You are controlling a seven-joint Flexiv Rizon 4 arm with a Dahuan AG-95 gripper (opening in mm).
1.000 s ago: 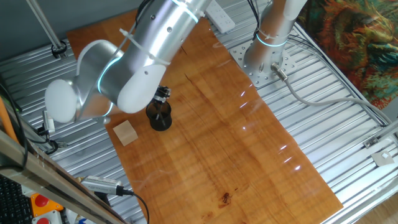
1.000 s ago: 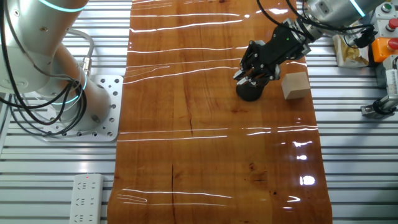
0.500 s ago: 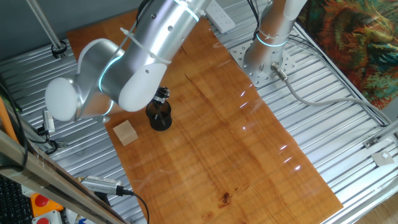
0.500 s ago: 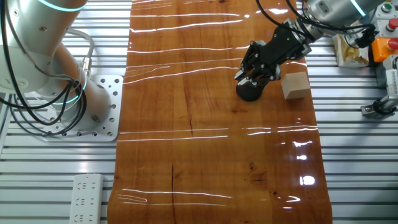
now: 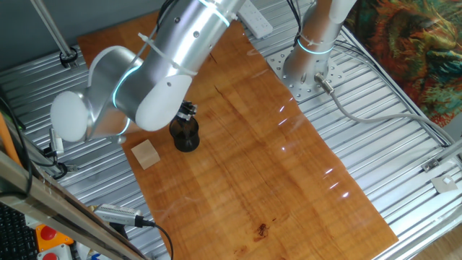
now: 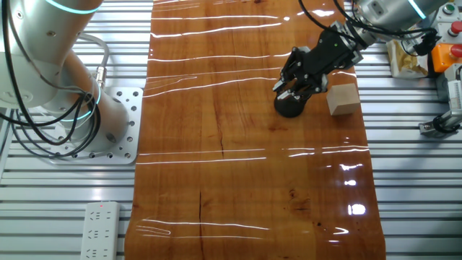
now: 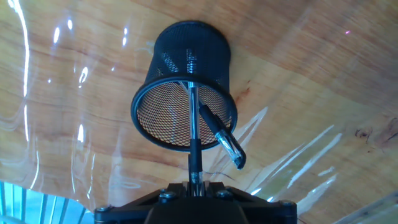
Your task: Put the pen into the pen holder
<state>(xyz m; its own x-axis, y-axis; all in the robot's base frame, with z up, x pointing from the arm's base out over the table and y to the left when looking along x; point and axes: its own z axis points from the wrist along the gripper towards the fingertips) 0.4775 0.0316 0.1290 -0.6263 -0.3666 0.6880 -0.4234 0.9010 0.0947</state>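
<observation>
From the hand view I look at a slant into the pen holder [image 7: 185,93], a small black round cup with a fine mesh wall, its open mouth facing my camera and the wooden table [image 7: 323,81] showing through the mesh. A slim silver pen [image 7: 193,134] runs from my gripper [image 7: 196,183] at the bottom edge up into the cup's mouth. A second dark piece with a glossy end, maybe a cap or clip, leans across the rim at the right; I cannot tell what it is. The jaws seem pinched narrowly around the pen's upper end, though the fingertips themselves are hidden.

In the other fixed view the gripper [image 6: 292,85] hangs just above the holder [image 6: 290,107], which stands on the table just beside a pale wooden block [image 6: 343,99].
</observation>
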